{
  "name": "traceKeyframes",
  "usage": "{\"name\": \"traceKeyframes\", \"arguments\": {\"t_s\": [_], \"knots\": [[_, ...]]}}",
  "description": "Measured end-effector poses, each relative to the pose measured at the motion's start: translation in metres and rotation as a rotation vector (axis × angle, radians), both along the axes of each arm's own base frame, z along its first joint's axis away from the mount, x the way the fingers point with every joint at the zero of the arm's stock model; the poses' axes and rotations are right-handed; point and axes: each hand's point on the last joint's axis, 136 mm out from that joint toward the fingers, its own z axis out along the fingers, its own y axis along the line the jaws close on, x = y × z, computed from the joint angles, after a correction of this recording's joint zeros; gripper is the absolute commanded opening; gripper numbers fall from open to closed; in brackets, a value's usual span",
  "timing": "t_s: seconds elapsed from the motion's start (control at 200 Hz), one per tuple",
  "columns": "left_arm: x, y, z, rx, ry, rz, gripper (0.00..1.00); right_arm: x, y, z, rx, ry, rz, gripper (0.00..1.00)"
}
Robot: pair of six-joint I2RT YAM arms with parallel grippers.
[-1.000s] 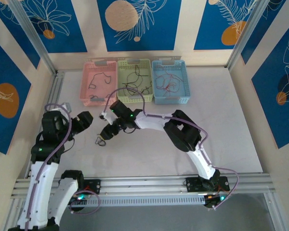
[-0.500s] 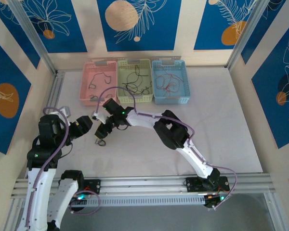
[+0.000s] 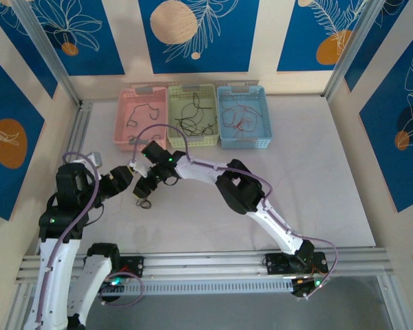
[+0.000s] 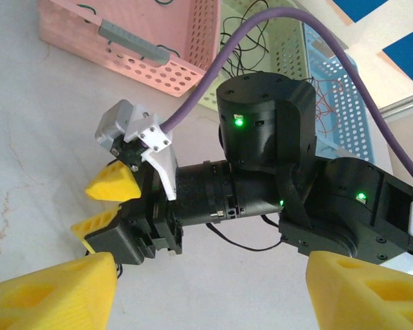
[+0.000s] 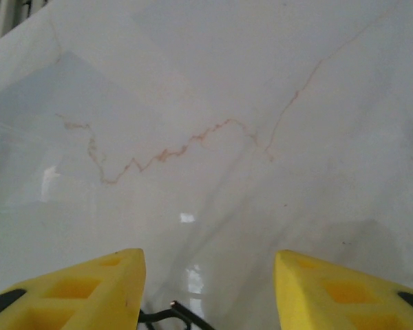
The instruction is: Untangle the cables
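Loosely bunched, a small black knot of cables lies on the table, just beneath the right gripper, whose jaws stand apart with one strand low between them. Beside it the left gripper hangs spread wide, holding nothing. More strands lie in the pink basket, green basket and blue basket.

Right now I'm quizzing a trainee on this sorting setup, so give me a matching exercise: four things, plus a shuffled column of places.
Things:
1. pink basket
2. green basket
3. blue basket
4. loose black cable

Places:
A. middle of the basket row
B. on the table, at the right claw
C. left end of the row
D. right end of the row

Pairs: 1-C, 2-A, 3-D, 4-B
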Motion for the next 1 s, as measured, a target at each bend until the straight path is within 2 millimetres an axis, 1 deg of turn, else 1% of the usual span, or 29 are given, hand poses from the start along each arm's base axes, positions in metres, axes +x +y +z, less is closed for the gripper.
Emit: {"name": "traceKeyframes", "arguments": {"t_s": [0.09,0.17,0.23,0.315,0.505,0.56,0.635,0.7,0.795,0.895,0.95,1.0], "knots": [[0.001,-0.001,-0.001,-0.002,0.005,-0.003,0.73,0.001,-0.001,-0.010,-0.029,0.004,-0.004,0.48],[0.001,-0.002,-0.001,-0.006,0.007,-0.009,0.73,0.002,-0.001,-0.009,-0.037,-0.003,-0.010,0.46],[0.001,-0.002,-0.001,-0.006,0.009,-0.009,0.73,0.002,-0.001,-0.010,-0.044,-0.007,-0.010,0.41],[0.001,-0.002,-0.002,-0.006,0.010,-0.009,0.73,0.001,-0.002,-0.012,-0.054,-0.009,-0.015,0.30],[0.001,-0.002,-0.003,-0.006,0.012,-0.010,0.73,0.002,-0.004,-0.017,-0.068,-0.015,-0.022,0.00],[0.001,-0.002,-0.004,-0.008,0.013,-0.012,0.73,0.002,-0.004,-0.019,-0.056,-0.017,-0.029,0.00],[0.001,-0.003,-0.006,-0.011,0.018,-0.015,0.73,0.003,-0.007,-0.016,-0.046,-0.026,-0.054,0.00],[0.000,-0.004,-0.008,-0.013,0.023,-0.018,0.73,0.003,-0.014,-0.016,-0.056,-0.018,-0.090,0.00],[0.000,-0.005,-0.009,-0.017,0.026,-0.024,0.73,0.004,-0.030,-0.012,-0.059,-0.007,-0.150,0.00],[-0.002,-0.008,-0.009,-0.029,0.022,-0.039,0.70,0.009,-0.056,0.003,-0.045,0.007,-0.246,0.00],[-0.002,-0.012,-0.009,-0.045,0.019,-0.058,0.69,0.018,-0.073,0.018,-0.022,0.005,-0.318,0.00],[-0.001,-0.017,-0.009,-0.067,0.013,-0.085,0.69,0.027,-0.089,0.037,0.015,-0.013,-0.381,0.00]]}}
